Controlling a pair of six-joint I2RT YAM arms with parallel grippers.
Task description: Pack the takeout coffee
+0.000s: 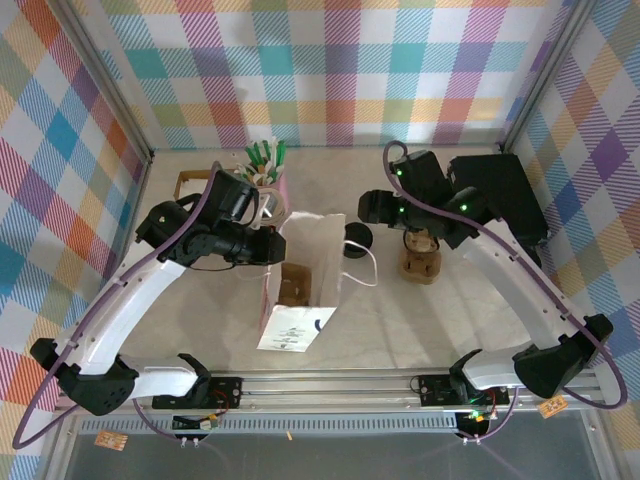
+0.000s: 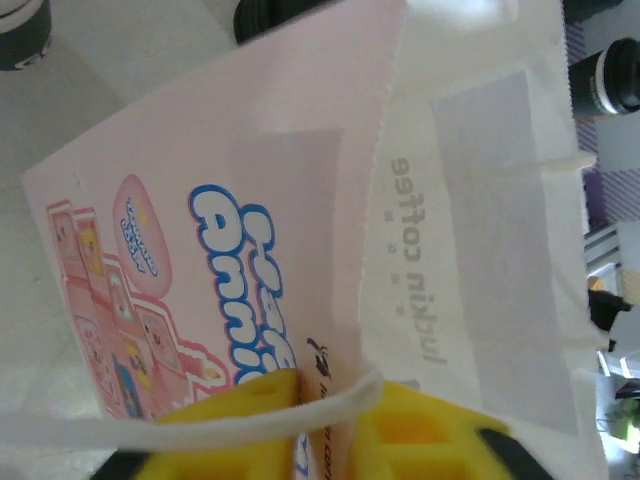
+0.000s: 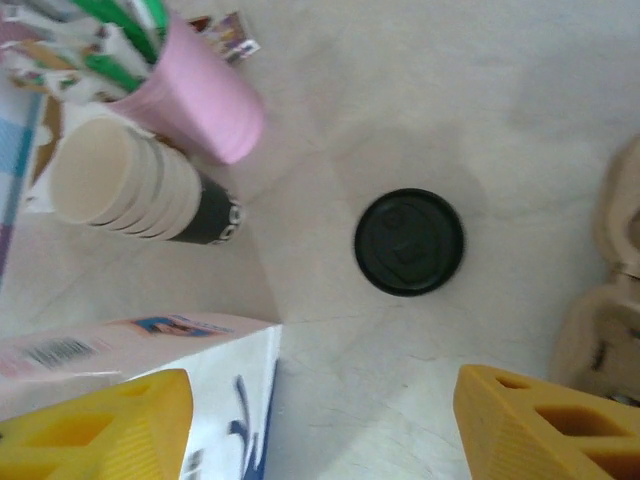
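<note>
The white paper bag [image 1: 300,300] stands open in the middle of the table, with a brown cardboard insert [image 1: 293,285] inside. My left gripper [image 1: 268,248] is at the bag's left rim. In the left wrist view its yellow fingers [image 2: 240,415] stand slightly apart around the rim of the bag [image 2: 470,200], and the string handle [image 2: 200,430] lies across them. My right gripper [image 1: 378,208] hovers open to the right of the bag, with nothing between its fingers [image 3: 540,420]. The takeout coffee is hidden.
A squat stack of black lids [image 3: 408,242] sits on the table by the bag's far right corner [image 1: 357,237]. A pink cup of straws [image 3: 205,90] and nested lidless paper cups [image 3: 130,185] stand at the back left. A brown cardboard cup carrier [image 1: 421,258] lies under the right arm.
</note>
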